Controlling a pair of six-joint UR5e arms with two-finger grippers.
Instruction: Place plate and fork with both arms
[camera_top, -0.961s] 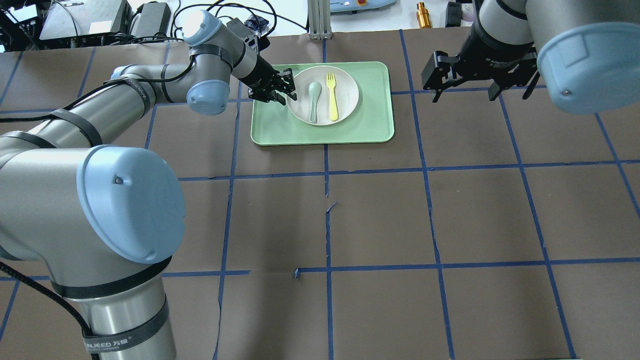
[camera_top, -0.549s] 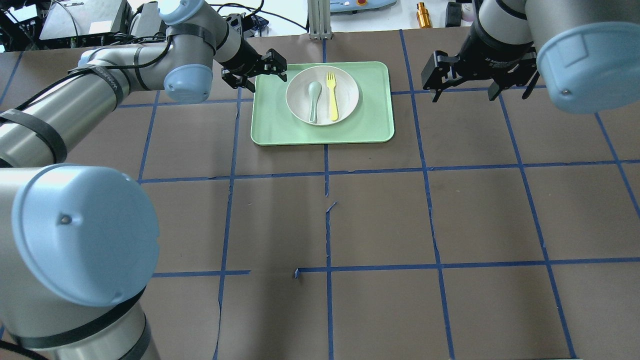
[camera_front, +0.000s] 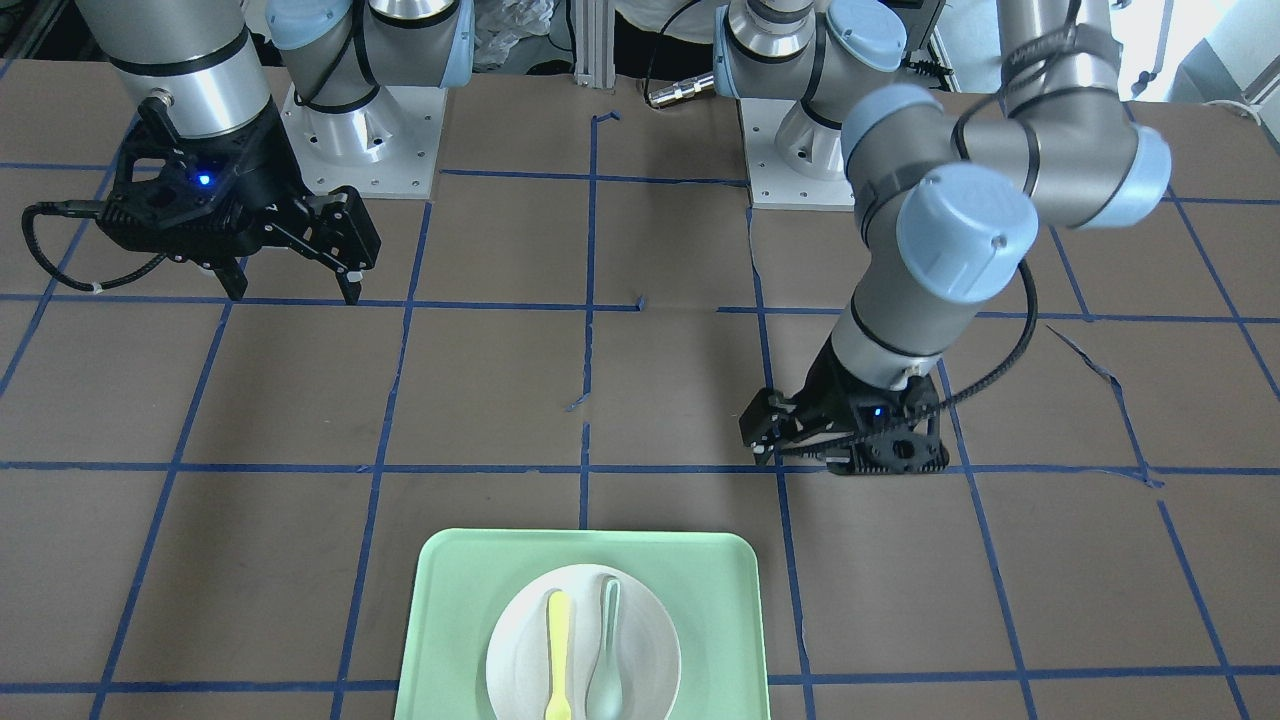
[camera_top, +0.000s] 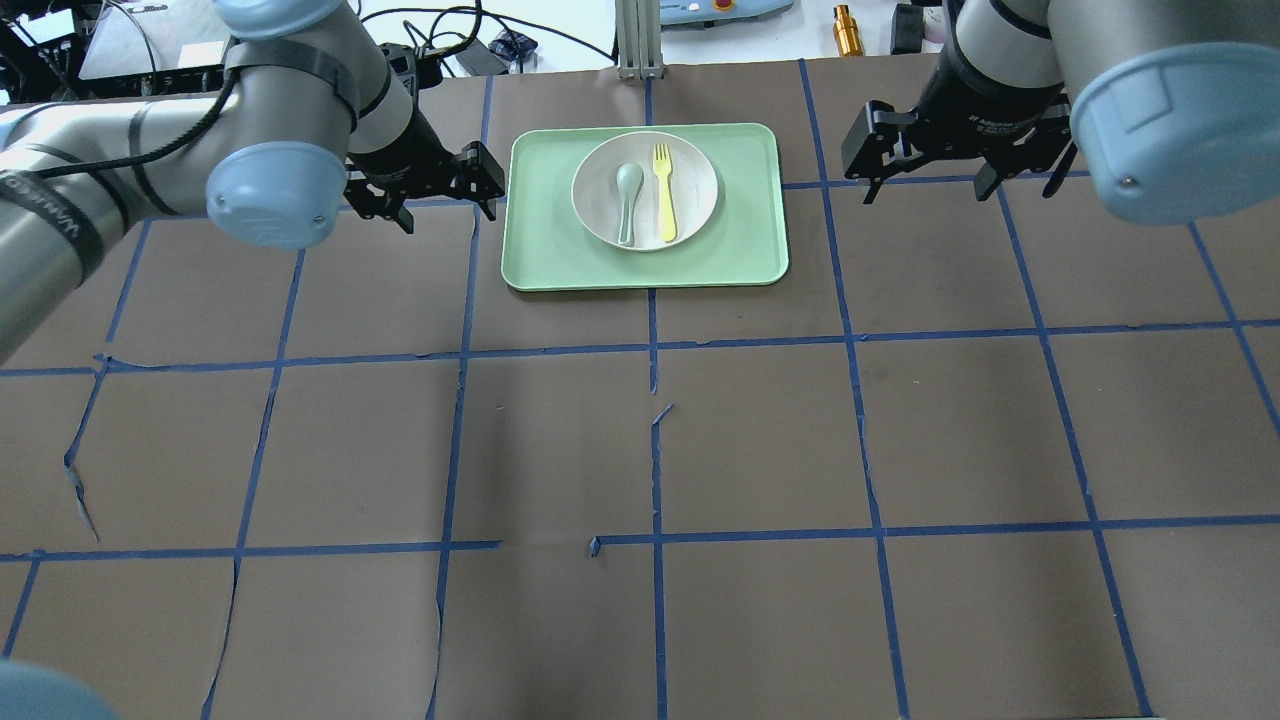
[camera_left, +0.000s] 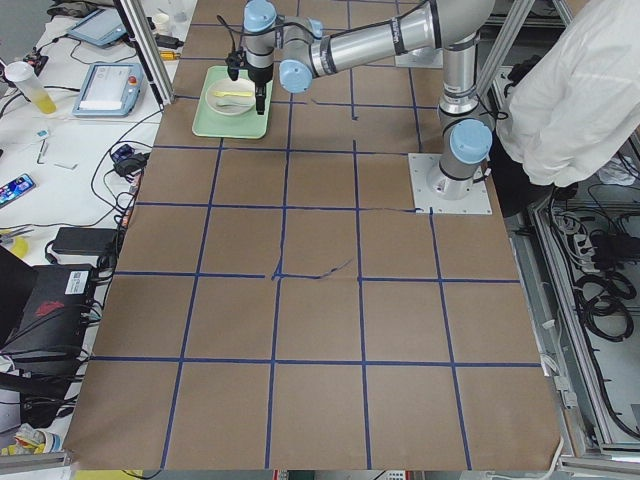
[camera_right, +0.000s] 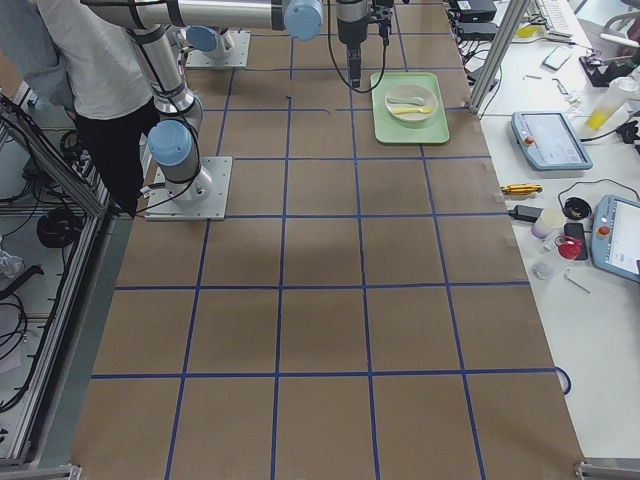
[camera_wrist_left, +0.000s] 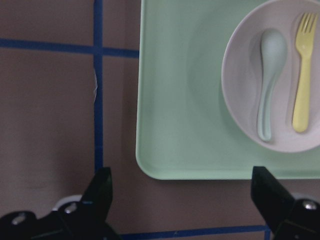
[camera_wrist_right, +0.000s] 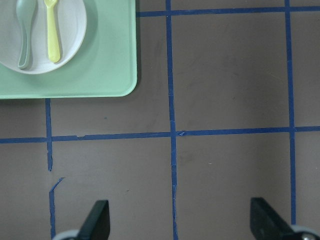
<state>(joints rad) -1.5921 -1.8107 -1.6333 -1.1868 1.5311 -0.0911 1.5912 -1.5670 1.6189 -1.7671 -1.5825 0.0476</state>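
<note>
The white plate (camera_top: 695, 190) sits on the light-green tray (camera_top: 740, 250) at the far middle of the table. The yellow fork (camera_top: 663, 195) and a grey-green spoon (camera_top: 628, 200) lie side by side in the plate. My left gripper (camera_top: 447, 205) is open and empty, high over the table just left of the tray. Its wrist view shows the tray (camera_wrist_left: 180, 150), the plate (camera_wrist_left: 240, 100) and the fork (camera_wrist_left: 301, 100) ahead between its open fingers. My right gripper (camera_top: 940, 188) is open and empty, right of the tray. The fork also shows in the right wrist view (camera_wrist_right: 52, 35).
Brown paper with a blue tape grid covers the table. An aluminium post (camera_top: 640, 40), cables and boxes stand beyond the far edge. A person in white (camera_left: 580, 90) stands behind the robot's bases.
My left gripper has drawn back leftward from the plate's left rim, off the tray and over the brown paper. The plate, fork, spoon and right arm have not moved.
</note>
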